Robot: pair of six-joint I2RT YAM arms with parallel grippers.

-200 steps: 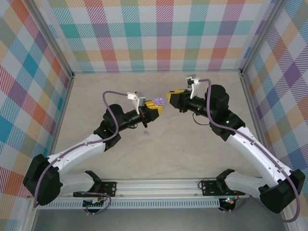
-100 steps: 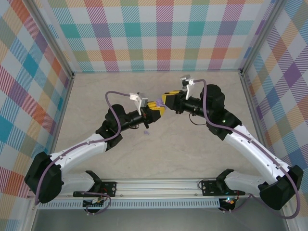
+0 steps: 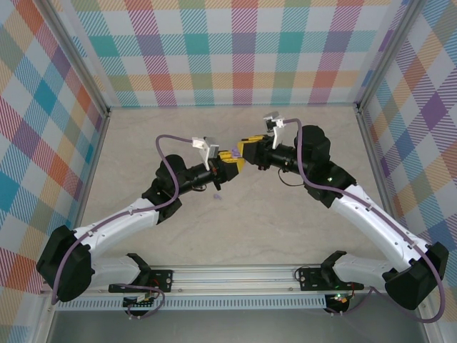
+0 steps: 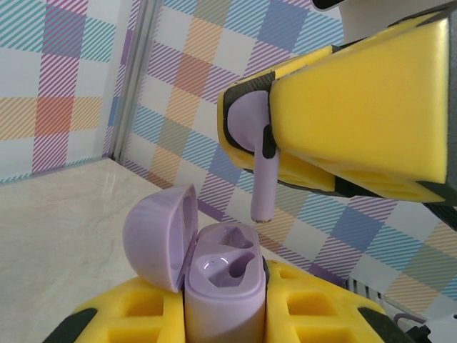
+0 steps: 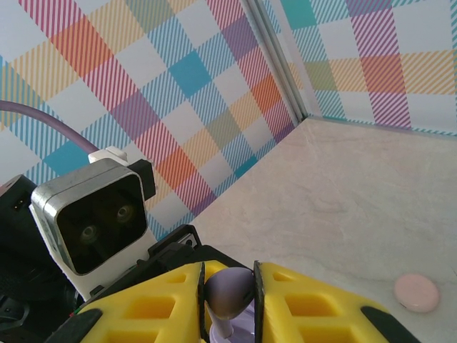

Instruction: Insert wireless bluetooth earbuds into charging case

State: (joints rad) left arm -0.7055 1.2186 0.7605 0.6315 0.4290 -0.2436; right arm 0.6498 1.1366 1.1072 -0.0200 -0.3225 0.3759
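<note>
Right gripper (image 5: pixel 228 277) pinches one earbud (image 4: pixel 247 121) by its bud, stem hanging just above the open charging case (image 4: pixel 221 279) clamped in our left gripper (image 4: pixel 223 318). We judge the earbud light, hard and slippery; holding the bud leaves the stem free to enter.

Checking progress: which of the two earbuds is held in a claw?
The earbud in the right claw, stem down above the open charging case; the other earbud lies on the table.
</note>
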